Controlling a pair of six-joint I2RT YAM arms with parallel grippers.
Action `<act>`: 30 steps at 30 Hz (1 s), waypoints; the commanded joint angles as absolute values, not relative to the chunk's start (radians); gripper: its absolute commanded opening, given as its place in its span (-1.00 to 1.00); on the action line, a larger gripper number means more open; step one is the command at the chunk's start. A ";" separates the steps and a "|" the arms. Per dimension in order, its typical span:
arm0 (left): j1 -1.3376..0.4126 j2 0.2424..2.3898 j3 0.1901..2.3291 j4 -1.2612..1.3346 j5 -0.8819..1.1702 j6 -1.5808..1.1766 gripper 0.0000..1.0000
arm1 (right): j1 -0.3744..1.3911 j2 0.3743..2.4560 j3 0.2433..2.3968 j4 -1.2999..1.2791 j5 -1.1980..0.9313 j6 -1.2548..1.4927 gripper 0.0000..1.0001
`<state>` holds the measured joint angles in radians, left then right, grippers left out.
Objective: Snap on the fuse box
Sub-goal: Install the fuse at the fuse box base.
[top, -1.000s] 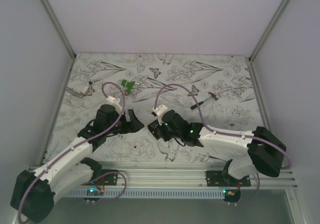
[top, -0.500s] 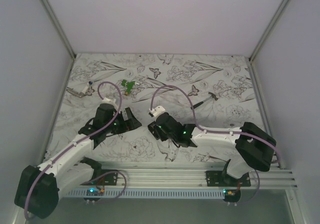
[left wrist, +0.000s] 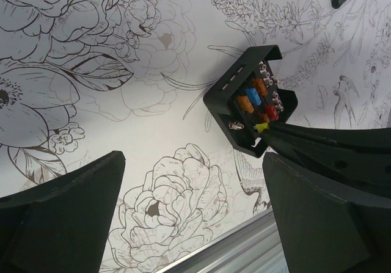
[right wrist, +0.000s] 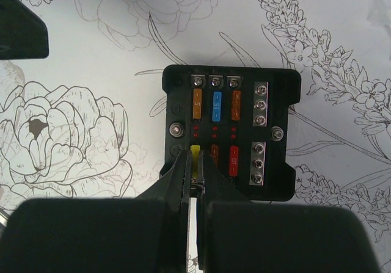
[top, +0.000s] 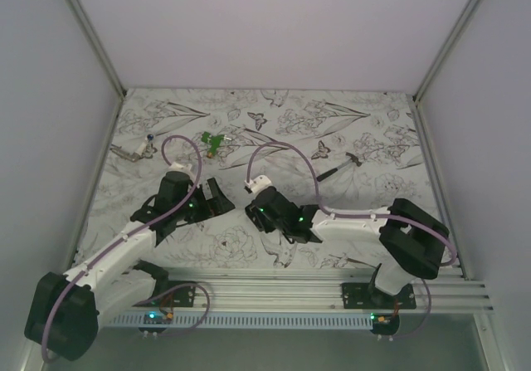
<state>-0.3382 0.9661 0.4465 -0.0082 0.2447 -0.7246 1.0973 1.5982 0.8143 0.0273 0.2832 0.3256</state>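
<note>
Fuse box [right wrist: 244, 135] near edge behind right jaws; yellow fuse [right wrist: 195, 157] half-covered.

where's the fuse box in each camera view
Top external: fuse box mid-table, mostly hidden under the right gripper.
Left wrist: fuse box upper right of centre.
Right wrist: fuse box in the centre, open face up.
Shared landmark: the right gripper's tip at the box's edge, pinching a yellow fuse.
</note>
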 commanded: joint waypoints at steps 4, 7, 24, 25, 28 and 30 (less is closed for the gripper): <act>-0.330 0.971 0.439 -0.032 0.255 -0.734 0.99 | 1.117 1.610 0.842 0.040 0.321 0.331 -1.00; -0.330 0.971 0.439 -0.031 0.256 -0.735 0.99 | 1.125 1.600 0.843 0.021 0.350 0.329 -1.00; -0.330 0.965 0.434 -0.031 0.245 -0.753 0.99 | 1.146 1.608 0.806 0.040 0.396 0.347 -1.00; -0.330 0.965 0.435 -0.031 0.244 -0.755 0.99 | 1.146 1.607 0.803 0.045 0.393 0.350 -1.00; -0.330 0.965 0.435 -0.032 0.245 -0.756 0.99 | 1.145 1.609 0.796 0.064 0.388 0.352 -1.00; -0.331 0.965 0.434 -0.032 0.245 -0.758 0.99 | 1.146 1.610 0.795 0.073 0.390 0.352 -1.00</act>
